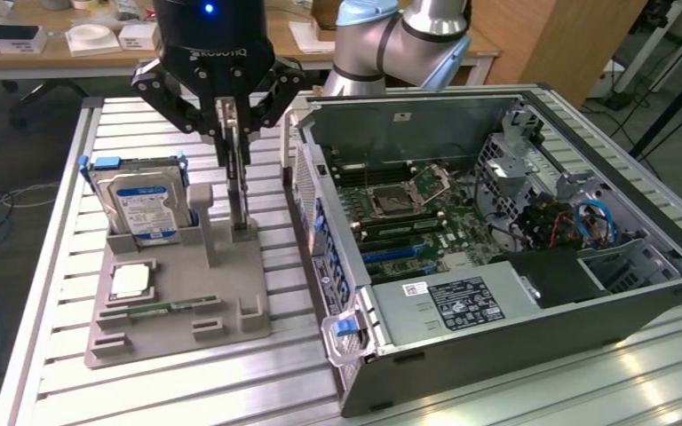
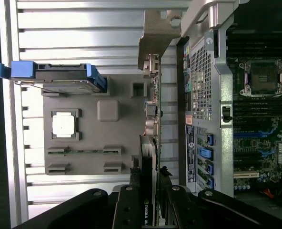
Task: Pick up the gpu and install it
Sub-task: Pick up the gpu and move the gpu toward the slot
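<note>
The end effector [image 1: 234, 133], marked "ROBOTIQ" on its black body, is pinching the upper edge of the gpu [image 1: 239, 191] between its two fingers [image 2: 131, 205]. The card is standing upright on edge in a slot of the grey holder [image 1: 175, 328] on the slatted counter [image 1: 45, 293], just beside the open computer case [image 1: 495, 355]. In the wrist view, white "NVIDIA" lettering is showing on the card's edge – partly covered by the fingers – and its silvery bracket is at the top of the picture. The hard drive [image 1: 146, 209] is wearing a blue-white label, and a black-and-white label is sitting on the case's power supply [image 1: 465, 302] – the print on both is too small to read.
</note>
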{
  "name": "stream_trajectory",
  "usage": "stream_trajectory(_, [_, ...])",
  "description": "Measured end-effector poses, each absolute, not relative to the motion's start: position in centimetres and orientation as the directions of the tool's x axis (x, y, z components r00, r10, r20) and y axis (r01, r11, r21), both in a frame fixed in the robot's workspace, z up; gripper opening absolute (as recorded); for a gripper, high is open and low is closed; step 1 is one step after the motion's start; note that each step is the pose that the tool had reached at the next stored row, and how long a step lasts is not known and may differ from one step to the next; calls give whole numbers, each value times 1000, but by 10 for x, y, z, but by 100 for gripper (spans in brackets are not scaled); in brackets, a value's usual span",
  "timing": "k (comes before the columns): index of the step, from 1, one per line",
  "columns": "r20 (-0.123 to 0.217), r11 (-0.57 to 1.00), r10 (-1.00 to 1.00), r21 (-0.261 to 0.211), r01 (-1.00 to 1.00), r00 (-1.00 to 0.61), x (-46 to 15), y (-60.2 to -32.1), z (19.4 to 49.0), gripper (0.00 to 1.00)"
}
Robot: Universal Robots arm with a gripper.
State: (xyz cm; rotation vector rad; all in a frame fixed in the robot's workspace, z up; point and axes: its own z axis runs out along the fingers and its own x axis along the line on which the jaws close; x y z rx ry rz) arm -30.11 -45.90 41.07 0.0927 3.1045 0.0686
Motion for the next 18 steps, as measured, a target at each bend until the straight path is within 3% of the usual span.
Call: stream_trajectory(18, [-34, 997, 60, 45, 59, -998, -286, -459, 410, 26])
